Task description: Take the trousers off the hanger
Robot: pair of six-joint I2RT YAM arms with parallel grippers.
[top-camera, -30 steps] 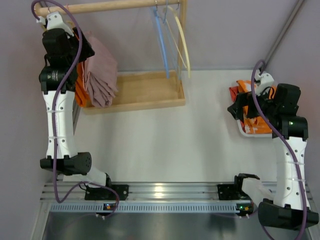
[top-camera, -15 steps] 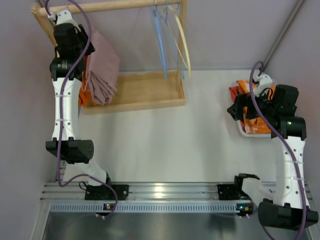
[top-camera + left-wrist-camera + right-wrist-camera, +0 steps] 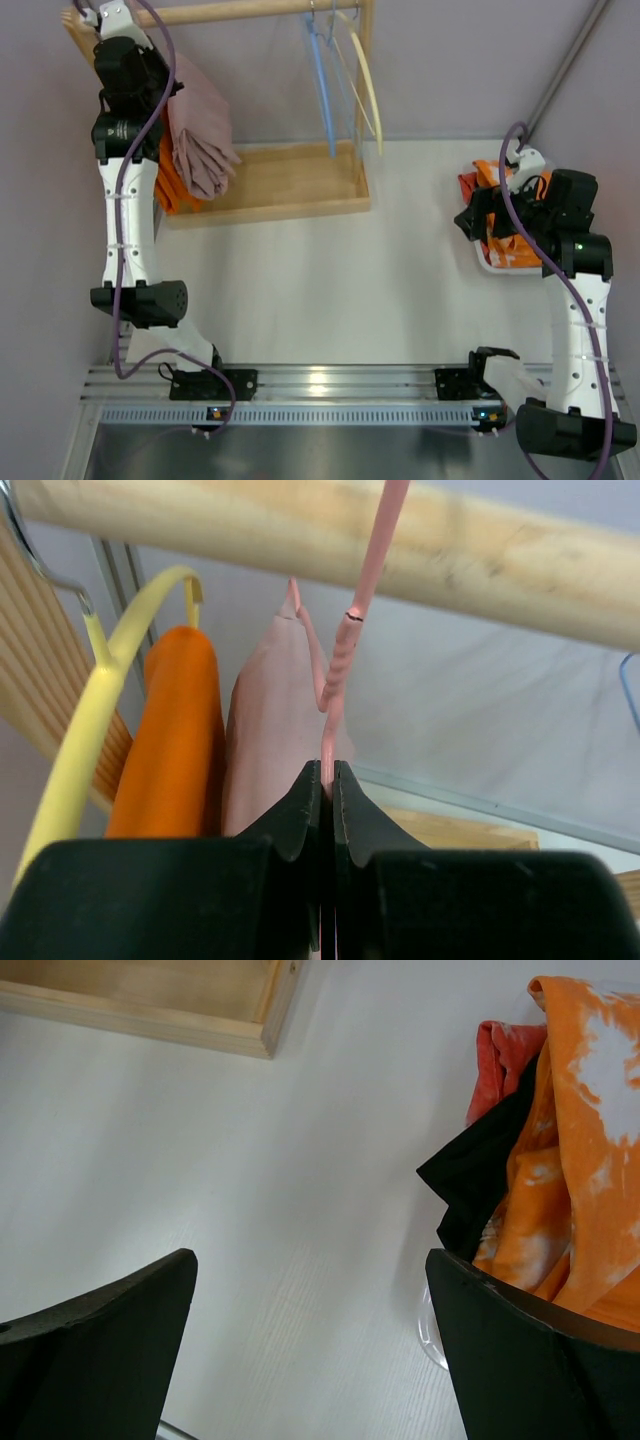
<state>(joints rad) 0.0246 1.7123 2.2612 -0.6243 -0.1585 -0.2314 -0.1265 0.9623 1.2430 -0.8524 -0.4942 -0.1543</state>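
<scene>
Dusty pink trousers [image 3: 200, 130] hang from a thin pink hanger [image 3: 345, 650] on the wooden rod [image 3: 300, 530]. Bright orange trousers [image 3: 175, 730] hang just left of the pink trousers [image 3: 270, 730] on a yellow hanger [image 3: 90, 710]; in the top view the orange trousers [image 3: 168, 185] show below my left arm. My left gripper [image 3: 328, 772] is shut on the pink hanger's stem, just under the rod. My right gripper [image 3: 310, 1290] stands wide open over the table at the right, with nothing between its fingers.
A blue hanger [image 3: 322, 80] and a cream hanger [image 3: 368, 90] hang bare at the rod's right end. The rack's wooden base tray [image 3: 290, 180] lies below. A white basket [image 3: 490, 262] holds orange blotched cloth [image 3: 570, 1160], black cloth [image 3: 480, 1180] and red cloth [image 3: 500, 1050].
My left arm has risen towards the rod and its jaws have closed on the pink hanger's stem. The pink trousers have swung slightly. The right arm has not moved.
</scene>
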